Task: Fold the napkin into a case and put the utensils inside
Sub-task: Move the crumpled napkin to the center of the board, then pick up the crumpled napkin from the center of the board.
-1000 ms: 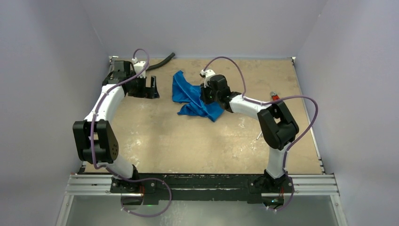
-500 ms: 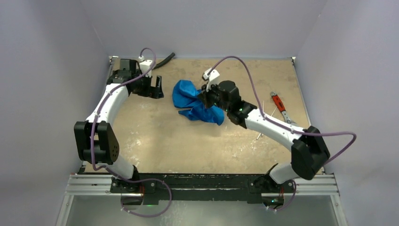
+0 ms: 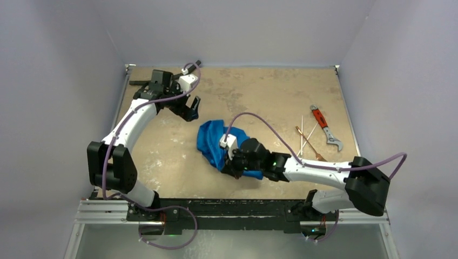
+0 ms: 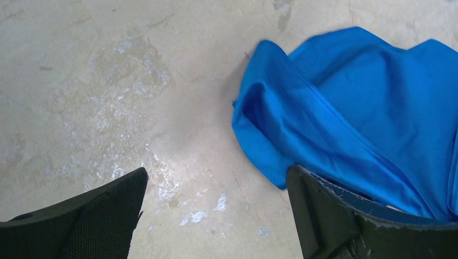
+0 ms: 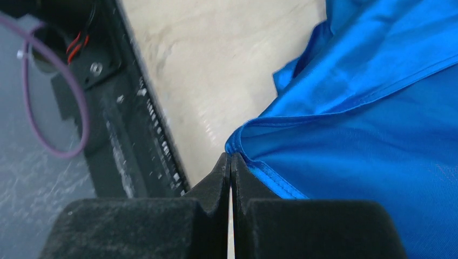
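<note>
1. The napkin [image 3: 211, 141] is lying bunched and wrinkled on the table [image 3: 259, 97], a little left of the middle and toward the near edge; it is not showing any case shape
2. The right gripper [image 3: 229, 168] is reaching in low from the right side, and its jaws are pressing together on a hemmed corner at the near side of the napkin
3. Seen from the right wrist, the napkin [image 5: 367, 135] is spreading away up and to the right from the right gripper [image 5: 231, 159], with the hem running straight into the closed tips; the black front rail [image 5: 124, 124] is showing just to the left
4. The left gripper [image 3: 192, 110] is hanging beside the far left edge of the napkin with its jaws standing wide apart and gripping nothing
5. From the left wrist, a folded lobe of the napkin [image 4: 351, 108] is lying ahead of the left gripper [image 4: 216, 172] and off to its right; the right-hand finger is overlapping the cloth in that view, but I cannot tell whether it is touching it
6. The utensils [image 3: 308, 137], slim copper and silver pieces, are lying crossed on the bare table well to the right of the napkin, none of them touching the cloth
7. A red-handled wrench [image 3: 324, 125] is resting just beside the utensils, on their right
</note>
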`<action>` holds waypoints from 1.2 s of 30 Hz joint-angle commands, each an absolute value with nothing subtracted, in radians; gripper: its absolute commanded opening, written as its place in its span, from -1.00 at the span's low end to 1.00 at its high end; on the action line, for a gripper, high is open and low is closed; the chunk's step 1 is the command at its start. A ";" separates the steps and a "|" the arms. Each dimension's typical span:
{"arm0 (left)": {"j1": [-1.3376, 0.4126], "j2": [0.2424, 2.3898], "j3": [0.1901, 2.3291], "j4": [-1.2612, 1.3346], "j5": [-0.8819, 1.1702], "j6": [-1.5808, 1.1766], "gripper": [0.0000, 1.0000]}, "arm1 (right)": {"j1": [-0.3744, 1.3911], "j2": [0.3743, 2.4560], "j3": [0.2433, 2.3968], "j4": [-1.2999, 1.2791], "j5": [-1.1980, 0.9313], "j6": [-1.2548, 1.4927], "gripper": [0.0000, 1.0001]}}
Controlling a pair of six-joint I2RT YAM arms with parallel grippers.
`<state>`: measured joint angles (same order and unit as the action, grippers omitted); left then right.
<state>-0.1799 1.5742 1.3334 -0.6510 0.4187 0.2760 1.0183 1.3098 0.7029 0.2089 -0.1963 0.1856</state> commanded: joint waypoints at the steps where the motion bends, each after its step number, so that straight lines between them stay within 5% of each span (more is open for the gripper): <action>1: -0.222 1.505 1.261 -0.644 0.456 0.402 0.97 | 1.073 1.286 0.645 0.268 -0.209 0.301 -1.00; 24: -0.435 1.872 1.352 -0.496 0.337 0.235 0.84 | 1.075 1.235 0.398 0.454 -0.134 0.506 -1.00; 27: -0.437 1.886 1.353 -0.497 0.349 0.235 0.52 | 1.075 1.243 0.398 0.463 -0.131 0.503 -1.00; 32: -0.439 1.899 1.377 -0.505 0.406 0.227 -0.53 | 1.075 1.259 0.405 0.474 -0.135 0.497 -1.00; 36: -0.442 1.873 1.397 -0.508 0.427 0.215 -1.00 | 1.076 1.241 0.412 0.449 -0.152 0.509 -1.00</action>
